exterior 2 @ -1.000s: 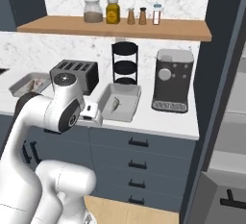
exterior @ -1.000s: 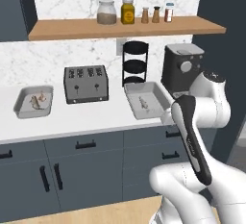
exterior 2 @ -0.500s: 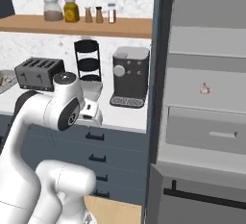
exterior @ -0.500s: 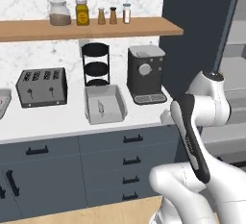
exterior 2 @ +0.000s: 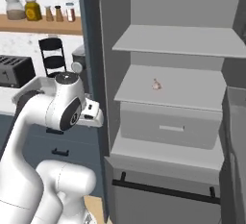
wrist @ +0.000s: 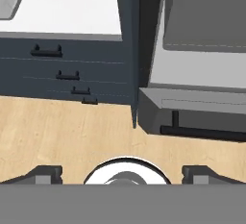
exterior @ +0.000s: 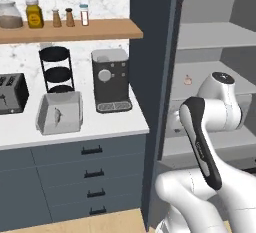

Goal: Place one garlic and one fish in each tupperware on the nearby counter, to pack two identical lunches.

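Sideways-driven base now faces grey shelves bearing a pointed garlic point(exterior 2: 156, 84); end effector point(wrist: 122, 172) spread wide, empty.

One tupperware point(exterior: 59, 112) sits on the counter point(exterior: 90, 127), with what looks like one fish point(exterior: 57, 113) inside, though it is too small to be sure. One garlic point(exterior 2: 156, 84) lies on a grey shelf point(exterior 2: 192, 91) of the open unit. There is one coffee machine point(exterior: 110, 81), one black three-tier rack point(exterior: 56, 70), one toaster point(exterior: 11, 93), and five containers point(exterior: 34, 14) on the wooden shelf point(exterior: 100, 28).
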